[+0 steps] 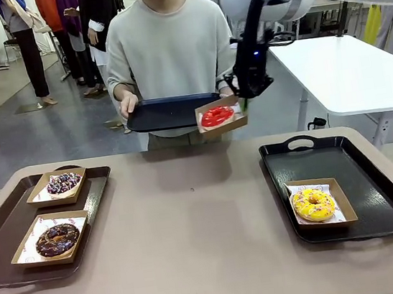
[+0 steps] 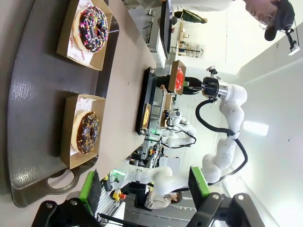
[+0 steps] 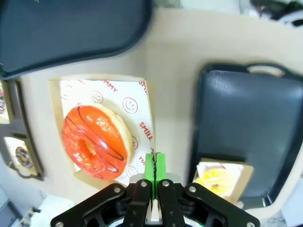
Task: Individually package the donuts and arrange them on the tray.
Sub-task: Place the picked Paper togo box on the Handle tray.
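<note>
My right gripper (image 1: pixel 242 100) (image 3: pixel 154 160) is shut on the edge of a shallow cardboard box (image 3: pixel 137 101) that holds the glossy red donut (image 1: pixel 217 116) (image 3: pixel 96 142). It hangs in the air over the table's far edge, beside a dark tray (image 1: pixel 169 112) (image 3: pixel 71 33) held by the person's hand (image 1: pixel 127 102). The yellow donut (image 1: pixel 313 204) (image 3: pixel 215 178) lies boxed on the black right tray (image 1: pixel 377 199). On the brown left tray (image 1: pixel 5 237) (image 2: pixel 33 90) sit the sprinkled donut (image 1: pixel 63 182) (image 2: pixel 93 28) and the chocolate donut (image 1: pixel 57 239) (image 2: pixel 88 132), each in its box. My left gripper (image 2: pixel 144 189) stands open near that tray's handle.
A white table (image 1: pixel 353 68) stands behind on the right. The brown tabletop (image 1: pixel 192 227) between the two trays is bare. Other people stand far back on the left.
</note>
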Action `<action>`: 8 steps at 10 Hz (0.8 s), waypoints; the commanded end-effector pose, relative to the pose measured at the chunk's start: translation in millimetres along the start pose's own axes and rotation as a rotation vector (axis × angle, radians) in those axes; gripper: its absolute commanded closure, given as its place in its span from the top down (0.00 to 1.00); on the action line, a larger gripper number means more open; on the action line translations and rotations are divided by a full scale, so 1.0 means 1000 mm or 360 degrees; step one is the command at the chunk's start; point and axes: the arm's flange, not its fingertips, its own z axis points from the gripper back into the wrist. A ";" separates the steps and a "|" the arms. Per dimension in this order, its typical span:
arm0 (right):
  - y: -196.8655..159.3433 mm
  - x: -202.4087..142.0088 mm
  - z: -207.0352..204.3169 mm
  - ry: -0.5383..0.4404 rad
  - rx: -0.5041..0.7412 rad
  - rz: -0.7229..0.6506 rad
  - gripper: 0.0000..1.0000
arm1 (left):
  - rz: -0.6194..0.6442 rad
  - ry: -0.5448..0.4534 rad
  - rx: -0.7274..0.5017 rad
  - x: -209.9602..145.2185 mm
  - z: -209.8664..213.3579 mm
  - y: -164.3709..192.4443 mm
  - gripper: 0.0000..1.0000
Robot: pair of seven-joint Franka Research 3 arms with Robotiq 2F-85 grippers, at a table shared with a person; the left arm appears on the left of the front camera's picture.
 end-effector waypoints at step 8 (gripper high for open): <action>-0.193 -0.056 -0.034 -0.0202 -0.0177 -0.0165 0.01 | -0.0007 0.0002 0.0001 -0.001 0.000 -0.002 0.97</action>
